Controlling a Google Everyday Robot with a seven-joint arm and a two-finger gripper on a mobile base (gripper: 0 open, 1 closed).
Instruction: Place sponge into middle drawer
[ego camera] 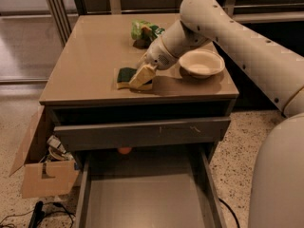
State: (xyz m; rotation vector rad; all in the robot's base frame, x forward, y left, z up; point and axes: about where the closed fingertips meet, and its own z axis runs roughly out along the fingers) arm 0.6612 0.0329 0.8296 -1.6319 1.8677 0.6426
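The sponge (125,75), dark green over yellow foam, lies on the tan cabinet top (90,61) near its front edge. My gripper (142,76) is down at the sponge's right end, touching or covering it, with the white arm reaching in from the upper right. The middle drawer (142,203) is pulled out below, wide and grey, and its flat floor holds only a small orange object at the back.
A green snack bag (145,31) lies at the back of the top. A cream bowl (201,63) sits right of the gripper. A grey drawer front with scratch marks (142,132) sticks out slightly above the open drawer. A small orange object (124,150) sits under it. A cardboard box (42,175) stands on the floor at the left.
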